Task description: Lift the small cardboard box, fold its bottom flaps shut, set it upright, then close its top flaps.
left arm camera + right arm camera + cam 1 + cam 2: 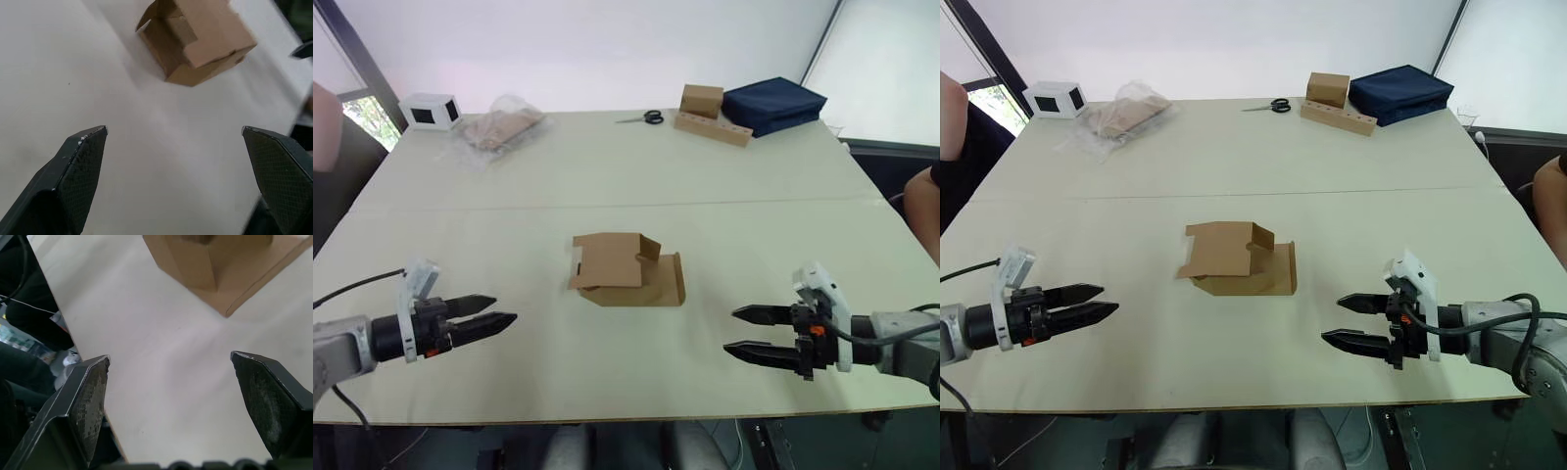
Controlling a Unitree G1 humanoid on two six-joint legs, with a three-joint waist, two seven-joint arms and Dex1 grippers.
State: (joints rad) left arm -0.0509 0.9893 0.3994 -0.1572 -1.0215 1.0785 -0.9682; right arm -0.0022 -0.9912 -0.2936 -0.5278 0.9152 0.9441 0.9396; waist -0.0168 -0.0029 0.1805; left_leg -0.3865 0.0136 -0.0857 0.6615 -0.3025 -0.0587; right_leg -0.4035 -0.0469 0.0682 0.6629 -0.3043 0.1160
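The small cardboard box [626, 269] lies on its side in the middle of the table, plain brown, with flaps spread loose at both ends. In the left wrist view the small cardboard box [198, 39] shows its open end and folded inner flaps. My left gripper [499, 311] hovers low over the table to the box's left, open and holding nothing. My right gripper [741, 331] hovers to the box's right, open and holding nothing. Both point inward at the box, each well apart from it.
Along the far edge stand a white box with a black window [431, 110], a clear plastic bag of cardboard [499, 127], scissors [644, 117], a brown box on a long cardboard strip [710, 116] and a dark blue bag [773, 105]. A person's arm [922, 206] shows at right.
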